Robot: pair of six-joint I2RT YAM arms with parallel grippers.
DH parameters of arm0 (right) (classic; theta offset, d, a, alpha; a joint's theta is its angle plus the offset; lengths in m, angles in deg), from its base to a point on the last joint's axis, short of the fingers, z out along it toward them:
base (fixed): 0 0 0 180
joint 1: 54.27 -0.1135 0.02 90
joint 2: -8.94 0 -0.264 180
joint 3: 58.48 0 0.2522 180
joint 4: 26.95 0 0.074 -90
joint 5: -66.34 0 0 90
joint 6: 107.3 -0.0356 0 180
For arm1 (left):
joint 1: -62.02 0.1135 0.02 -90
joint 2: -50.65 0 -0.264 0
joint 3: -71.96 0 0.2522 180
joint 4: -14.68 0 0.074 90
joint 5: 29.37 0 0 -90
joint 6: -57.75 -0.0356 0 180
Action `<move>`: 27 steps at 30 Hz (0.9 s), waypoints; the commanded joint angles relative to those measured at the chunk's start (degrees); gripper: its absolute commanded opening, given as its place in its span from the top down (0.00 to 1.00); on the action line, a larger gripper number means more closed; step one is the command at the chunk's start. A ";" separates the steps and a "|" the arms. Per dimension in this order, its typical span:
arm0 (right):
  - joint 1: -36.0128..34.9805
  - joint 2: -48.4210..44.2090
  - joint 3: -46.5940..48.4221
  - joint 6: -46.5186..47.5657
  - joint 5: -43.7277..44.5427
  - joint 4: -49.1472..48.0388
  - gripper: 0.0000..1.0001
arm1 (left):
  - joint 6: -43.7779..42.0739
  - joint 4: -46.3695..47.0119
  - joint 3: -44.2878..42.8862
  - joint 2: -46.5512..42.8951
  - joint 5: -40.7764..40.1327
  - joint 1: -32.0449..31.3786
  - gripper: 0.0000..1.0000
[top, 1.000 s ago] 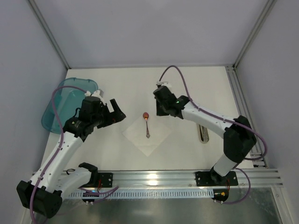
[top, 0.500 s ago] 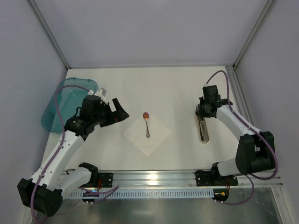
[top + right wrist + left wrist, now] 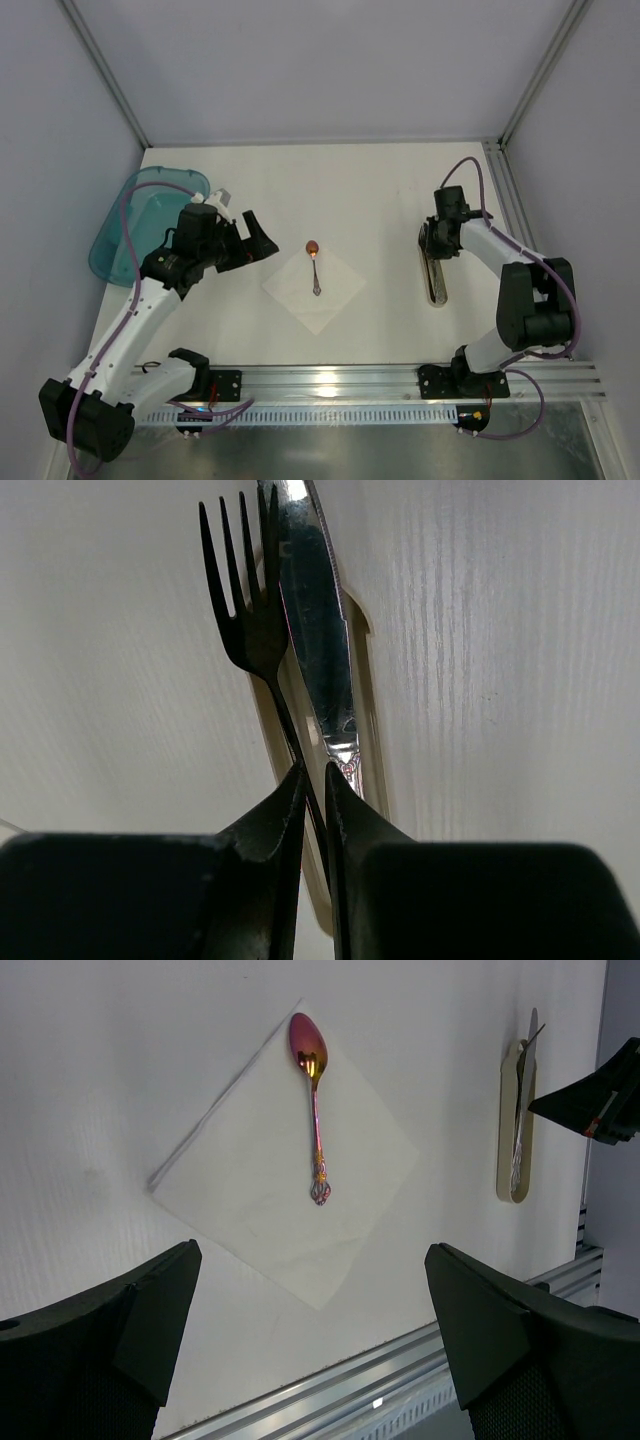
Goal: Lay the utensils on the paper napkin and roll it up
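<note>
Item: right pincer (image 3: 312,775), nearly shut at fork (image 3: 250,630) stem, not yet clamped. Left pincer (image 3: 310,1260): apart. Risk I see: thin grip, fork may swivel and snag knife (image 3: 315,630).

Spoon (image 3: 314,266) lies on the napkin (image 3: 322,298), mid-bench (image 3: 380,200); tub (image 3: 118,232) sits far left; fork (image 3: 246,625) and knife (image 3: 316,610) lie side by side on the holder (image 3: 437,296), right.

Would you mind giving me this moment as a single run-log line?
left end effector: open, left of napkin | right end effector: nearly shut at fork handle, knife alongside | spoon: on napkin
</note>
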 commanded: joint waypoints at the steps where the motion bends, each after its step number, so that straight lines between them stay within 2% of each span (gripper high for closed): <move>1: 0.26 0.10 0.01 1.41 -1.81 -0.96 0.85 | 0.19 2.26 0.33 -1.03 1.59 0.34 0.00; 16: 0.26 4.85 -2.01 1.68 -4.01 -3.34 0.86 | 0.46 2.17 1.29 -1.73 1.06 0.34 0.00; 21: 0.26 4.06 -2.10 1.94 -3.92 -3.60 0.96 | 0.46 2.17 1.29 -1.82 0.89 0.34 0.01; 27: 0.18 0.55 -0.60 1.94 -4.01 -1.76 0.96 | 0.46 2.35 1.29 -1.56 1.06 0.34 0.01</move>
